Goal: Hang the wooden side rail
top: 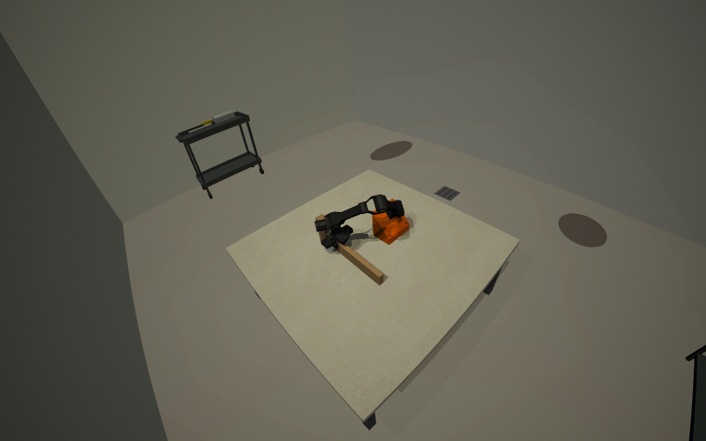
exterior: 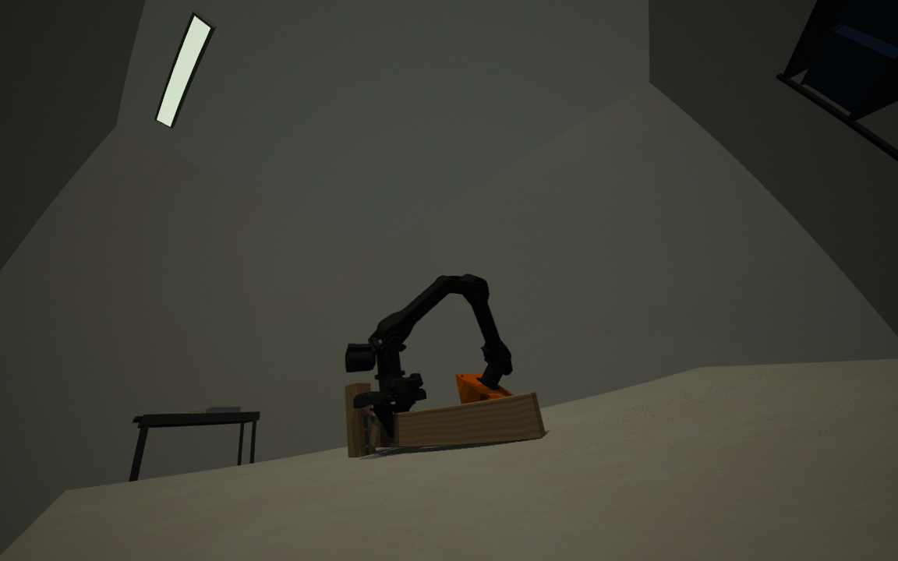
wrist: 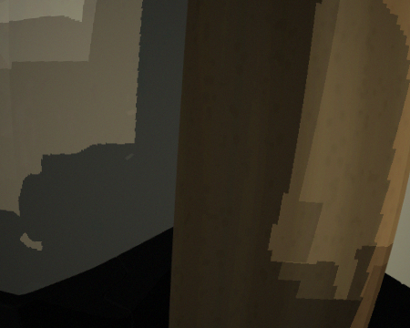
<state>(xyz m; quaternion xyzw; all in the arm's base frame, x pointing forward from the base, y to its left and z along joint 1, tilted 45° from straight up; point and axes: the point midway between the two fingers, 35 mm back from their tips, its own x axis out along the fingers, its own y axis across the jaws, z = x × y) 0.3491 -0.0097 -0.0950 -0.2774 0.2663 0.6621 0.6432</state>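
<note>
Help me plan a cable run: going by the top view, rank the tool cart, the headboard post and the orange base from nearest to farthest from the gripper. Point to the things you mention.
1. Headboard post (top: 320,217) (exterior: 355,428), right beside it
2. Orange base (top: 391,234) (exterior: 468,390), to its right in the picture
3. Tool cart (top: 213,131) (exterior: 194,420), upper left, off the table

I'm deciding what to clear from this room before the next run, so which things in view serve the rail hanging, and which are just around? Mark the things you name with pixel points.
For the job:
- wooden side rail (top: 361,264) (exterior: 469,423) (wrist: 232,159), held in the jaws
- headboard post (exterior: 353,421)
- robot arm (top: 351,212) (exterior: 428,298)
- table (top: 366,340) (exterior: 438,509)

Just around:
- wheeled cart (top: 247,118) (exterior: 194,419)
- floor grate (top: 447,193)
</note>
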